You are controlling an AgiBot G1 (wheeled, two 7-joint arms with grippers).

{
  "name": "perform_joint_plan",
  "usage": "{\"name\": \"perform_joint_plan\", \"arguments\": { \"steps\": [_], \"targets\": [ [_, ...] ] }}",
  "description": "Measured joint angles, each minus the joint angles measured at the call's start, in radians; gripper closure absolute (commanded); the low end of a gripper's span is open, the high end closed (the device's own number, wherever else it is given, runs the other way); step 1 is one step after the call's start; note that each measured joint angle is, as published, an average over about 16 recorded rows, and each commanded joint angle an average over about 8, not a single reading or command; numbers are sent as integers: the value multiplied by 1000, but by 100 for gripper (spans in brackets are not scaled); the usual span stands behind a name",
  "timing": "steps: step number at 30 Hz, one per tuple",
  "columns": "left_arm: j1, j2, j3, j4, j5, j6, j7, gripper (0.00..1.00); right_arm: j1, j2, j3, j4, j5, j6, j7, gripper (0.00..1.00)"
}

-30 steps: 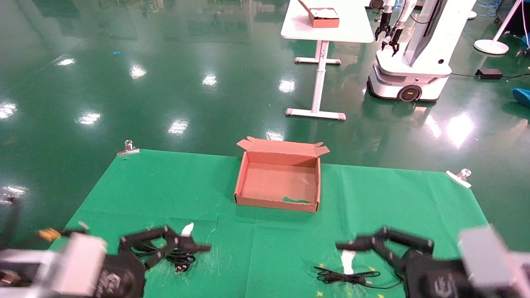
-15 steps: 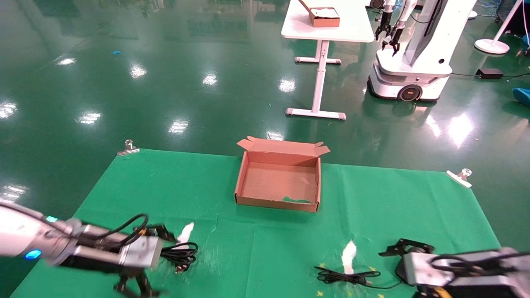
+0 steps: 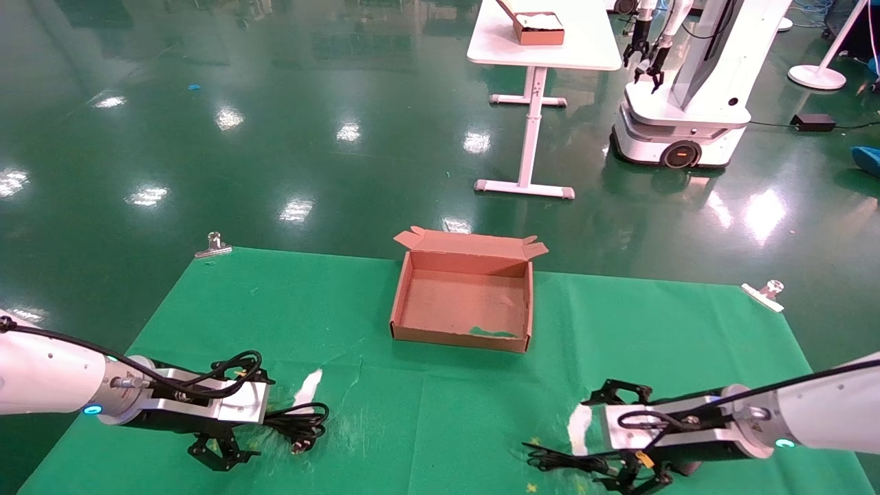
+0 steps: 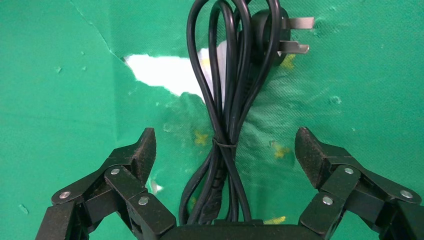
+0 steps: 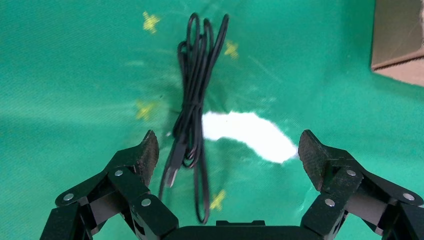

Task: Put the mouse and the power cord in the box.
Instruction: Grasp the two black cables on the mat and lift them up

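The box (image 3: 410, 302) is a shallow brown cardboard one, standing open and empty at the middle of the green cloth. The power cord (image 3: 300, 424) lies coiled at the near left; its tied loops (image 4: 227, 100) and pronged plug (image 4: 270, 30) show in the left wrist view. My left gripper (image 3: 251, 417) is open low over the cloth, its fingers either side of the cord's bundle (image 4: 226, 145). The mouse body is hidden; only its thin black cable (image 3: 564, 459) with a USB plug (image 5: 172, 172) shows. My right gripper (image 3: 598, 440) is open over that cable (image 5: 228, 147).
White torn patches (image 3: 308, 386) (image 3: 579, 419) show in the cloth beside each cable. Metal clips (image 3: 213, 246) (image 3: 763, 294) hold its far corners. Far behind stand a white table (image 3: 584, 48) with another brown box (image 3: 540, 29) and a white robot (image 3: 687, 82).
Both arms have swung in from the near edge and settled low. The left gripper now straddles the power cord; the right gripper has shifted left over the thin cable.
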Motion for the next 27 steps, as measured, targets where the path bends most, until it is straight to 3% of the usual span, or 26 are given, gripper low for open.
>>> {"name": "perform_joint_plan", "arguments": {
  "steps": [4,5,6,27],
  "targets": [
    [-12,11,1,40,3,-7,34,85,17,-24,0,-57,-2,13,-37,99],
    [-14,13,1,47,3,-7,41,96,20,-28,0,-67,-2,15,-44,100],
    [-16,15,2,52,3,-8,46,100,22,-30,-1,-75,-2,16,-49,100],
    [-17,14,0,55,1,-6,56,100,24,-31,0,-82,-1,15,-58,100]
  ]
}}
